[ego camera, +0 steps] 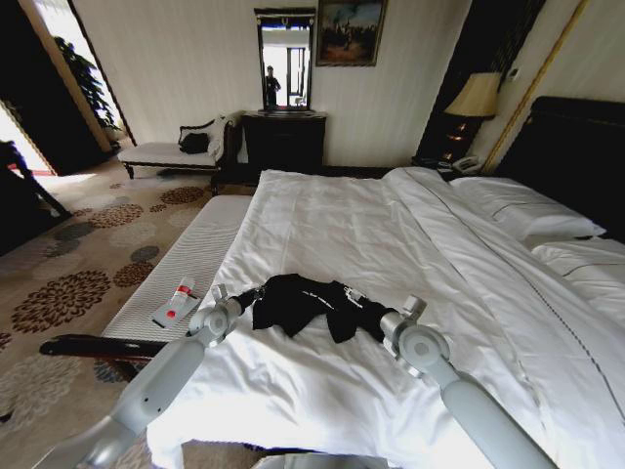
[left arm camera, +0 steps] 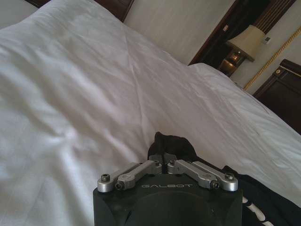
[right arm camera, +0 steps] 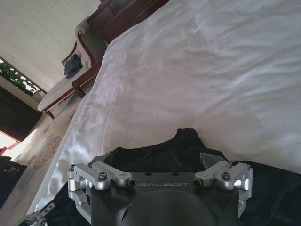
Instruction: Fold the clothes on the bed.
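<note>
The clothes, a black T-shirt (ego camera: 311, 305) with white lettering, lie crumpled on the white sheet of the bed (ego camera: 352, 225), near its foot. My left gripper (ego camera: 256, 293) is at the shirt's left edge. In the left wrist view it (left arm camera: 163, 157) is shut on a raised fold of the black T-shirt (left arm camera: 176, 143). My right gripper (ego camera: 364, 311) is at the shirt's right side. The right wrist view shows it (right arm camera: 160, 170) open, fingers (right arm camera: 77, 186) spread wide just over the black T-shirt (right arm camera: 186, 141).
A white-cushioned bench (ego camera: 190, 259) runs along the bed's left side with a red-and-white tube (ego camera: 174, 303) on it. Pillows (ego camera: 527, 210) and a dark headboard (ego camera: 576, 147) are at the right. A dark cabinet (ego camera: 283, 139) and a lamp (ego camera: 476, 96) stand by the far wall.
</note>
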